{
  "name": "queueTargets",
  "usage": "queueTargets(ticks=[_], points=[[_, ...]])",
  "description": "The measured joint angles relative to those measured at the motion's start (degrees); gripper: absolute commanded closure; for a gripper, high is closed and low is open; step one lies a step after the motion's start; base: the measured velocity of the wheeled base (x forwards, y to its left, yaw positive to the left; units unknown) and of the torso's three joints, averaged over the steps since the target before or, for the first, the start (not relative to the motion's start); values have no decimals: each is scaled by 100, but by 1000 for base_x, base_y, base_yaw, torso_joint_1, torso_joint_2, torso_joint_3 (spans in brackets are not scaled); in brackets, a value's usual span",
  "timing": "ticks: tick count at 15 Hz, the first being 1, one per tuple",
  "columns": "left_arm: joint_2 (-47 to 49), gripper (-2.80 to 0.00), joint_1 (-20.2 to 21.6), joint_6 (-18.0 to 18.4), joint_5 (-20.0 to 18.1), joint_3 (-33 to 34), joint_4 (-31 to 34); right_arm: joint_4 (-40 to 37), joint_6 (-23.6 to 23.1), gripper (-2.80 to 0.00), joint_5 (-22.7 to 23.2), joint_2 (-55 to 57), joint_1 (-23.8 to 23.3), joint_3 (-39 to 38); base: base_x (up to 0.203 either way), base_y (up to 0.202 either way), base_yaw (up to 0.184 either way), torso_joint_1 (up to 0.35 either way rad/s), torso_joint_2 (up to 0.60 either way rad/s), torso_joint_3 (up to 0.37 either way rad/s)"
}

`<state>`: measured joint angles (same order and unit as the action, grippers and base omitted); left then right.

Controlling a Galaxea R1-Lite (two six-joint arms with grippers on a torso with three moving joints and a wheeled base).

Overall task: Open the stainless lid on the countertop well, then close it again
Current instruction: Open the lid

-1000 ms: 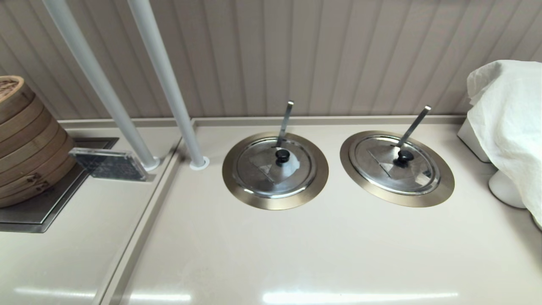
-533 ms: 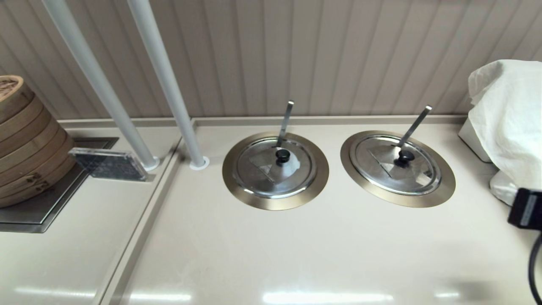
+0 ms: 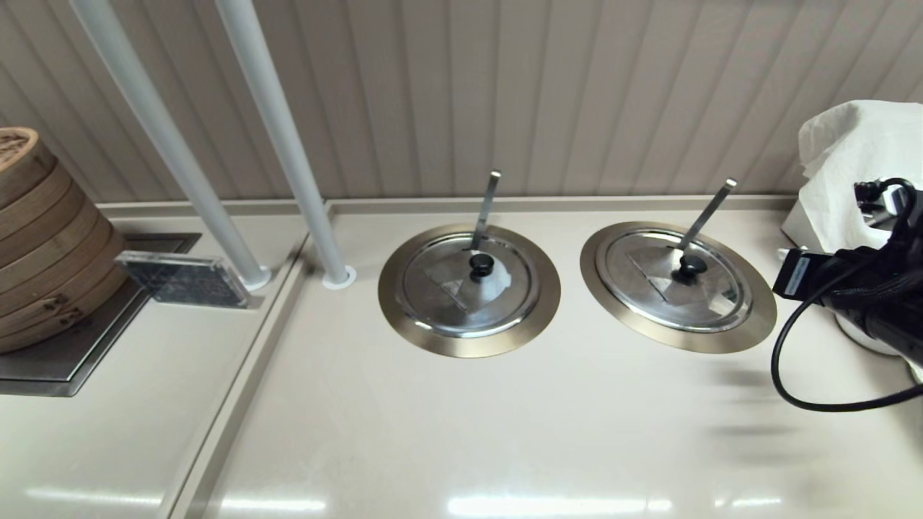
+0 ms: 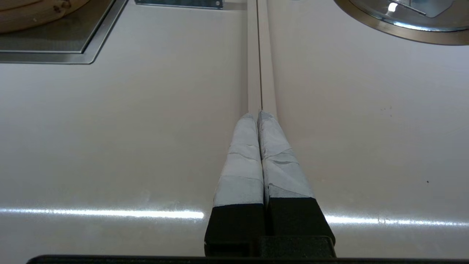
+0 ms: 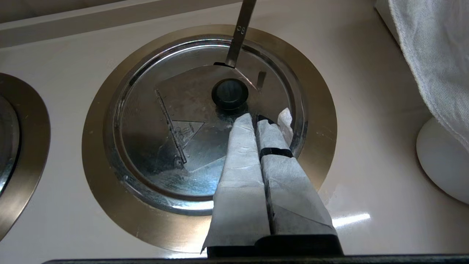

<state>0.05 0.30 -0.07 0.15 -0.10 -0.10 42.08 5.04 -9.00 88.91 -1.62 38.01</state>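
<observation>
The stainless lid [image 3: 674, 285] [image 5: 183, 146] lies flat and closed on the right-hand countertop well, inside its bronze-grey collar [image 3: 753, 324] [image 5: 102, 190]. It carries a black knob [image 3: 690, 267] [image 5: 229, 94] and a triangular label [image 5: 183, 95]. My right arm [image 3: 865, 295] reaches in from the right edge, beside the collar. In the right wrist view my right gripper [image 5: 255, 119] is shut and empty, hovering over the lid with its tips just short of the knob. My left gripper [image 4: 258, 114] is shut and empty over the countertop seam, away from both wells.
A ladle handle [image 3: 707, 213] pokes up through the lid. The twin lid [image 3: 447, 295] with a white smear sits to the left. A white cloth [image 3: 858, 166] covers items at the right, bamboo steamers [image 3: 43, 238] stand far left, and two poles [image 3: 281, 144] rise behind.
My right arm has come into the head view from the right edge and moved down and left toward the right-hand well. The lids have not moved.
</observation>
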Motion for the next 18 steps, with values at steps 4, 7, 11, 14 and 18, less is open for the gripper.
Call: queueTargets(ticks=[4, 7, 11, 14, 18], points=[[0, 0, 0, 2, 1, 0, -3, -216, -30, 0, -23, 437, 298, 557, 0, 0, 0, 0, 0, 0], [0, 0, 0, -2, -1, 0, -6, -330, -17, 0, -54, 712, 601, 697, 0, 0, 0, 0, 0, 0], [0, 0, 0, 0, 1, 0, -3, -297, -11, 0, -398, 1417, 696, 1061, 0, 0, 0, 0, 0, 0], [0, 0, 0, 2, 1, 0, -3, -129, 14, 0, -615, 1895, 680, 1470, 0, 0, 0, 0, 0, 0], [0, 0, 0, -1, 1, 0, -4, -103, 29, -280, -643, 2083, 669, 1620, 0, 0, 0, 0, 0, 0]])
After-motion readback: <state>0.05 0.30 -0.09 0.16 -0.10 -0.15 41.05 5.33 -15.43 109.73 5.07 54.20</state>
